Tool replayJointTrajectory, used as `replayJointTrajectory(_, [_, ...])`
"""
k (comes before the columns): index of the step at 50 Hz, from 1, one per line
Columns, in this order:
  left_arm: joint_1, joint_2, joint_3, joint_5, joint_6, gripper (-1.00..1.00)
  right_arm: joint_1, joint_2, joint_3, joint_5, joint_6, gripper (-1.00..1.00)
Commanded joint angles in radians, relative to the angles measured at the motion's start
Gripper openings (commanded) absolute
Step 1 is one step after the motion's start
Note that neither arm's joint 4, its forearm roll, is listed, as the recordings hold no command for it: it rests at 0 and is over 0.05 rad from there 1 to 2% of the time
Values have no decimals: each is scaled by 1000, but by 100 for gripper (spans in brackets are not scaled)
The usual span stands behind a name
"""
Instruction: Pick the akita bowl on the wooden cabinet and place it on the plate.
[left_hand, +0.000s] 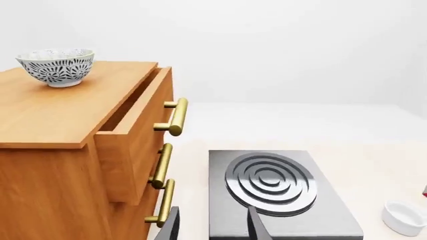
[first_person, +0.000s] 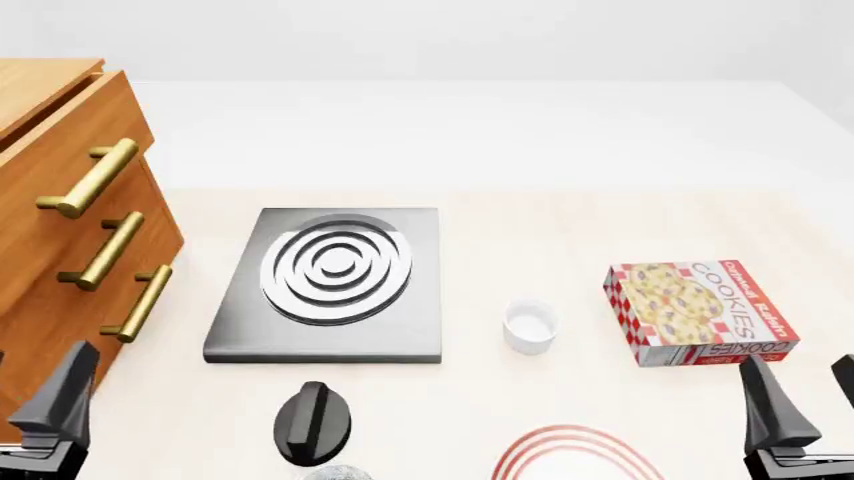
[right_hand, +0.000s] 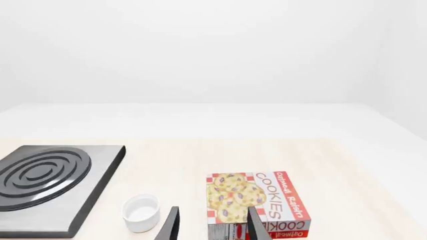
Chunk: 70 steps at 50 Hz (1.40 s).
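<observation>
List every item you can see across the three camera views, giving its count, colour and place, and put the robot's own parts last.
akita bowl: 1, black-and-white pattern, on top of the wooden cabinet
wooden cabinet: 1, orange-brown with three brass handles, table's left, top drawer partly open
stove: 1, grey with silver rings, centre-left
knob: 1, black, in front of the stove
white cup: 1, right of the stove
cookie box: 1, red and white, right side
plate: 1, white with red rings, near edge, partly cut off
left gripper: 1, dark, open, empty
right gripper: 1, dark, open, empty
</observation>
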Motion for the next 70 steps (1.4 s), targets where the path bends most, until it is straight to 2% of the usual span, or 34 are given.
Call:
replayJointTrajectory(1, [-11, 29, -156, 129, -16, 100, 0, 0, 0, 0, 0, 100])
replayJointTrajectory(6, [-21, 36, -264, 218, -9, 100, 0, -1, 0, 2, 0, 100])
replayJointTrajectory(16, [-35, 84, -418, 316, -22, 100, 0, -3, -1, 4, 0, 100])
replayJointTrajectory(17, [-40, 113, -459, 338, -46, 100, 0, -3, -1, 4, 0, 100])
replayJointTrajectory(22, [-53, 191, -545, 377, -91, 100, 0, -2, -7, 9, 0, 100])
replayJointTrajectory(29, [-50, 269, -618, 410, -129, 100, 0, -2, -7, 9, 0, 100])
replayJointTrajectory(36, [-12, 361, -718, 433, -131, 100, 0, -2, -7, 9, 0, 100])
replayJointTrajectory(40, [4, 412, -777, 457, -172, 100, 0, -2, -7, 9, 0, 100])
replayJointTrajectory(44, [32, 486, -840, 490, -247, 100, 0, -2, -7, 9, 0, 100])
replayJointTrajectory(49, [52, 512, -904, 510, -244, 100, 0, -3, -7, 9, 0, 100])
replayJointTrajectory(55, [90, 561, -998, 554, -292, 100, 0, -2, -7, 9, 0, 100])
replayJointTrajectory(58, [119, 567, -1024, 549, -280, 100, 0, -2, -7, 9, 0, 100])
replayJointTrajectory(70, [186, 619, -1130, 602, -327, 100, 0, -2, -7, 9, 0, 100])
